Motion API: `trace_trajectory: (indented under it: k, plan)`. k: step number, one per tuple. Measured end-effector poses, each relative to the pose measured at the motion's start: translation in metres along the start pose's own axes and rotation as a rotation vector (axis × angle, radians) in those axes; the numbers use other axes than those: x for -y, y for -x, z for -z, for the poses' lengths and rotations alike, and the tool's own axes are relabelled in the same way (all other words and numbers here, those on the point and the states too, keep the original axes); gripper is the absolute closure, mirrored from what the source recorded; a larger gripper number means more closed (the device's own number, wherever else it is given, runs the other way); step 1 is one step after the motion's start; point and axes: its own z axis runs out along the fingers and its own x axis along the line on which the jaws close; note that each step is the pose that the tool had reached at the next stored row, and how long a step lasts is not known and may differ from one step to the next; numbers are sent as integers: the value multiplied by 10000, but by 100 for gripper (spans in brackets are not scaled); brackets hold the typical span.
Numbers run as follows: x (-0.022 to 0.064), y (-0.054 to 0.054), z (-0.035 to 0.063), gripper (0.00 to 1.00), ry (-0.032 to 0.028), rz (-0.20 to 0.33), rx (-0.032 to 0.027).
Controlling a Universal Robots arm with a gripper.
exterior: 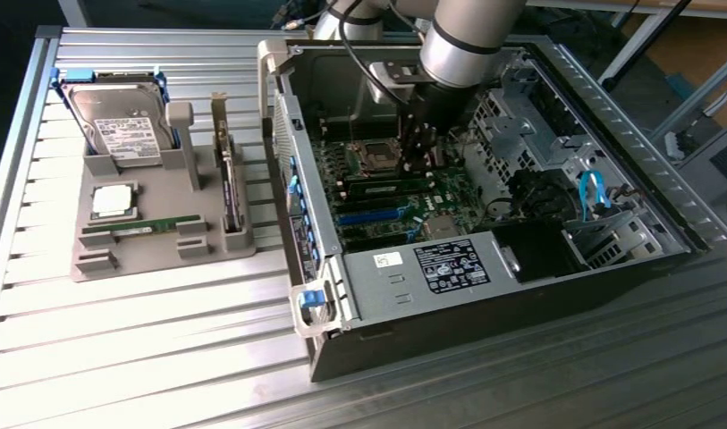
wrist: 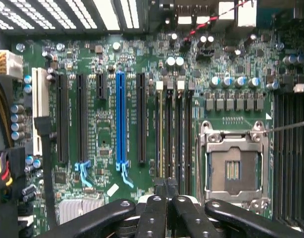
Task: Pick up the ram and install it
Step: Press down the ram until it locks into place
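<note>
**Jaws low over the memory slots, ram in its holder**

The gripper (exterior: 420, 147) hung inside the open computer case (exterior: 376, 295), its black jaws narrow, almost together, with nothing I could see between them. The ram (exterior: 142, 228), a thin green stick, lay flat in the grey plastic holder (exterior: 160, 259) on the ribbed metal bench (exterior: 160, 357), at 9 o'clock from the case. The long black memory slots (wrist: 174, 134) and the shiny open processor socket (wrist: 233, 168) sat close by. I think a small slip could bump them.
</note>
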Motion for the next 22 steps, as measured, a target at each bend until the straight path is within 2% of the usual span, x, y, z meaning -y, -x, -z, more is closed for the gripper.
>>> trace_trajectory:
  k: [2,14,22]
  plan:
    - [-75,0,-3,90,-12,0,0]
    - [-292,-1,-11,90,-43,0,0]
    - [-294,-1,-30,90,-43,0,1]
